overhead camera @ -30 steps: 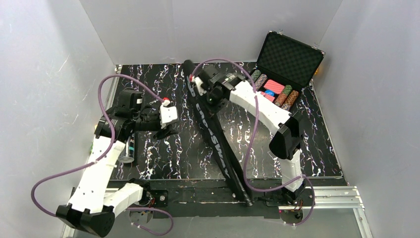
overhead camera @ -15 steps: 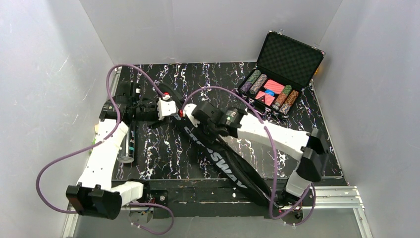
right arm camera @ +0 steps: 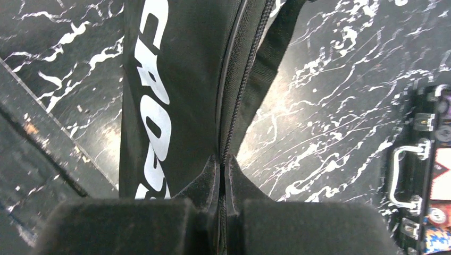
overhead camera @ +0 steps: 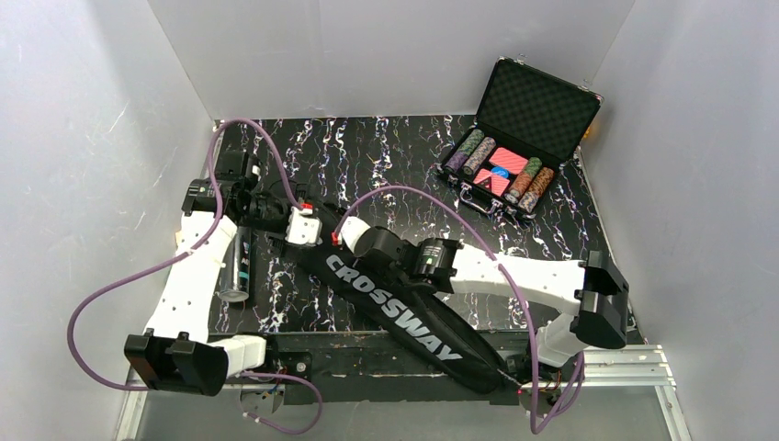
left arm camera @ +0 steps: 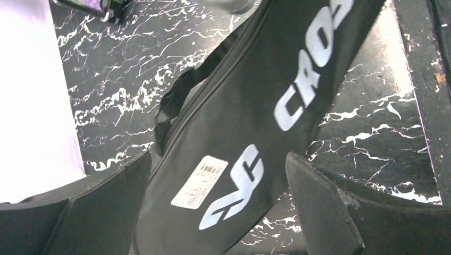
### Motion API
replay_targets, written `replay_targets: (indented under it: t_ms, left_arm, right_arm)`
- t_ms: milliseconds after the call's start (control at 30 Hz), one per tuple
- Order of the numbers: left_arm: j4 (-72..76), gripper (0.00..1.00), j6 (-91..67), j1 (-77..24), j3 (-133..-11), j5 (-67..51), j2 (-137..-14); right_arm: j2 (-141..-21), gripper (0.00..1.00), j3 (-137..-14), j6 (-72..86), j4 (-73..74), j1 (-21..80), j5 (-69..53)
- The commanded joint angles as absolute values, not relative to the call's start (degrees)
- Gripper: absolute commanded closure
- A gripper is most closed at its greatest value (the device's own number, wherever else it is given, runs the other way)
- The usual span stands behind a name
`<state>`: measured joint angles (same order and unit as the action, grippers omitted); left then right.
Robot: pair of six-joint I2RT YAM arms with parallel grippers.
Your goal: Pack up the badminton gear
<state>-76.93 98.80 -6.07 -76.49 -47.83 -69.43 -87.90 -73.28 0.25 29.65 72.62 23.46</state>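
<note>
**Top external view.** The black racket bag (overhead camera: 397,314), lettered "CROSSWAY", lies slantwise on the dark marbled table (overhead camera: 386,156). One end is off the table's near edge, by the right arm's base. The left gripper (overhead camera: 305,241) is over the bag's far end. The right gripper (overhead camera: 342,241) is just beside it, over the same end. The clear tube (overhead camera: 237,268) lies on the left arm's side of the bag, apart from it and partly under that arm. An open poker-chip case (overhead camera: 537,110) stands well apart from the bag, on its far right side.

**Left wrist view.** The left gripper (left arm camera: 218,162) is spread wide, with one finger (left arm camera: 106,207) on each side of the racket bag (left arm camera: 255,101). Whether the fingers touch the fabric cannot be told. A white label (left arm camera: 197,183) sits on the bag between the fingers, and a strap (left arm camera: 175,98) loops out from the bag's edge.

**Right wrist view.** The right gripper (right arm camera: 222,178) is pressed together, with the zip (right arm camera: 239,79) of the racket bag (right arm camera: 186,79) running straight into the pinch. The poker-chip case (right arm camera: 425,133) shows at the frame's edge, apart from the bag.
</note>
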Motion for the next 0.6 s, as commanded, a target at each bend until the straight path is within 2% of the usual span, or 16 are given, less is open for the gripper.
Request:
replay_targets:
  t_ms: [0,367,567]
  left_arm:
    - [-83.4,0.02,108.9,-7.2,-77.0,-48.7,-70.4]
    - [-82.3,0.02,97.9,-7.9,-86.0,-54.2,-79.6]
    - [-90.8,0.02,105.5,-7.9,-86.0,-50.7,-83.6]
  right_arm:
    - [-89.1,0.99,-77.0,-1.4,20.5,75.2,36.2]
    - [-94.4,0.99,-85.1,-1.1,20.4,80.1,43.3]
    - [-93.6,0.99,-84.4,-1.9,15.2,81.6,47.1]
